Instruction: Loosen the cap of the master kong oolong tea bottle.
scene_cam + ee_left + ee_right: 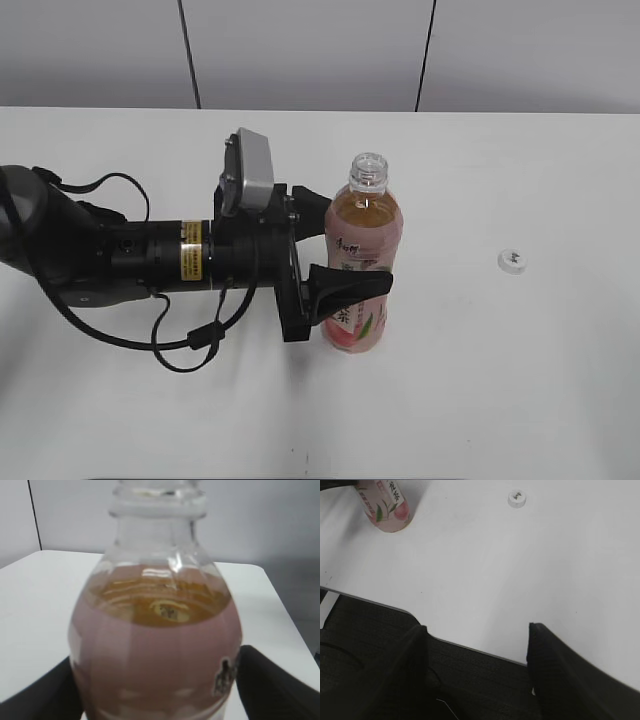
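Note:
The master kong oolong tea bottle [365,262] stands upright mid-table, its pink peach label facing front and its threaded neck [368,170] bare. The cap [512,261], small and white, lies flat on the table well to the bottle's right. My left gripper [355,243] reaches in from the left, one black finger on each side of the bottle's body. In the left wrist view the bottle [155,655] fills the space between the fingers of the left gripper [157,690], with a thin sliver of light at the right finger [275,685]. My right gripper [476,630] is open and empty over the table's near edge, with the bottle [382,505] and the cap [517,498] far ahead.
The white table [480,380] has a pale panelled wall behind it. The left arm's black cables [190,345] hang in loops from the arm above the tabletop. Dark floor [470,690] shows below the table's front edge.

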Motion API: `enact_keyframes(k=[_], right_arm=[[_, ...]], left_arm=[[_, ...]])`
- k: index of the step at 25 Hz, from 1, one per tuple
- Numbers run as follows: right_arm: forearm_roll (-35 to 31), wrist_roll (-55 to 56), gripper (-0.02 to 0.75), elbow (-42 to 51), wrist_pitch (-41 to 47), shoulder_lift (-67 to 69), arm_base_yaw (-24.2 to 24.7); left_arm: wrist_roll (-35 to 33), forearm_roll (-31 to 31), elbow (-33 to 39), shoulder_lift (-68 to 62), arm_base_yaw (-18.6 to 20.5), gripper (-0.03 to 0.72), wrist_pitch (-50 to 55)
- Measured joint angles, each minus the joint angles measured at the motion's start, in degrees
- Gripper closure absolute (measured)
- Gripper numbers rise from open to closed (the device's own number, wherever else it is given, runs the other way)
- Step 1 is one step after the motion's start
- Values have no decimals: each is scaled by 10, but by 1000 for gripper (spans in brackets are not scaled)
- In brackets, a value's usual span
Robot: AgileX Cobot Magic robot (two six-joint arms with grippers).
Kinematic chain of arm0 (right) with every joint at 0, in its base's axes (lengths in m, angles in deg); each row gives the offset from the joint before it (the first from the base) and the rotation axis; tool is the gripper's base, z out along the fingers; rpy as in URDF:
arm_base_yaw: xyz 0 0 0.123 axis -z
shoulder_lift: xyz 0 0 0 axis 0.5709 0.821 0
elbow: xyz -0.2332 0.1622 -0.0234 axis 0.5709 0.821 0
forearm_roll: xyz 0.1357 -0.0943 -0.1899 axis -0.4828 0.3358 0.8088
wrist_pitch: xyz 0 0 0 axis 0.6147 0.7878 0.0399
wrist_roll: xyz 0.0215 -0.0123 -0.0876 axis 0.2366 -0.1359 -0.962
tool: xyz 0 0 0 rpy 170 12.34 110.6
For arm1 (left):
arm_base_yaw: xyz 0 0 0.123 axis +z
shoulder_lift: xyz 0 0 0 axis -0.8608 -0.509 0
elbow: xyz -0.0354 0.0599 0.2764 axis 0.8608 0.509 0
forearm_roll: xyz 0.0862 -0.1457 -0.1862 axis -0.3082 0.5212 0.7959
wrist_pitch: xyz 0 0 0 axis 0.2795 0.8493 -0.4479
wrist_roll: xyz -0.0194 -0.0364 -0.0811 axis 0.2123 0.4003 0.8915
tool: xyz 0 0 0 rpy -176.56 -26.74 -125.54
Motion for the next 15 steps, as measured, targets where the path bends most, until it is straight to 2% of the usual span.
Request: enact_keyframes(k=[15], right_arm=[[0, 0, 266, 0, 0, 0, 0]], left_arm=[[4, -6, 1, 32, 0, 121, 12]])
